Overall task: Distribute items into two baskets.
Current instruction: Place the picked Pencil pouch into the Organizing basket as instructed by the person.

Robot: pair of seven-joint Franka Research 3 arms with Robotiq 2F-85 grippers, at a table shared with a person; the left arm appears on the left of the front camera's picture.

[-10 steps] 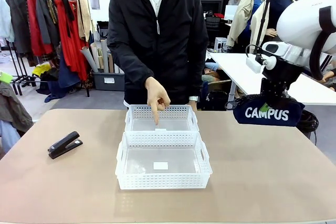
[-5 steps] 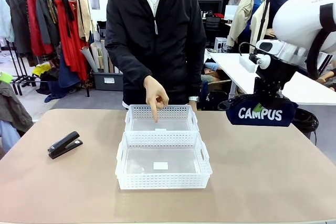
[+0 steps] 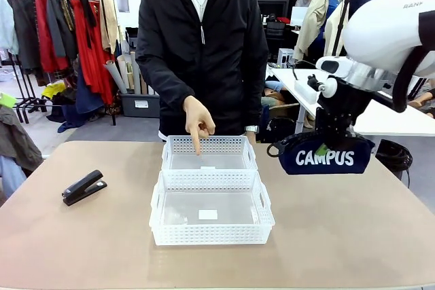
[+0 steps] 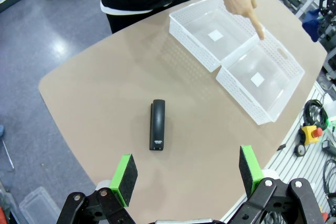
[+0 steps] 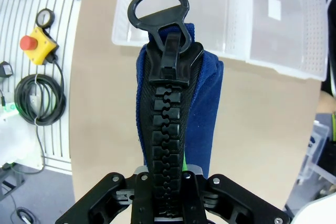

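I count baskets: two. Near basket (image 3: 211, 234); second basket (image 3: 207, 145) touching it from behind. Stapler (image 3: 84, 187): one, well left of near basket. Pouch (image 3: 325, 157): one, in air right of near basket. Person's hand (image 3: 198, 121): one, single finger pointing down, beyond near basket. Table (image 3: 340, 236): one, under near basket. My grippers: two, left gripper (image 4: 188, 170) and right gripper (image 3: 325, 145).

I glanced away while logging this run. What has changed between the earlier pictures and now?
The right end effector, shut on the CAMPUS pouch, carried it left toward the far basket, where the person's hand keeps pointing. The stapler, near basket and far basket stayed put.
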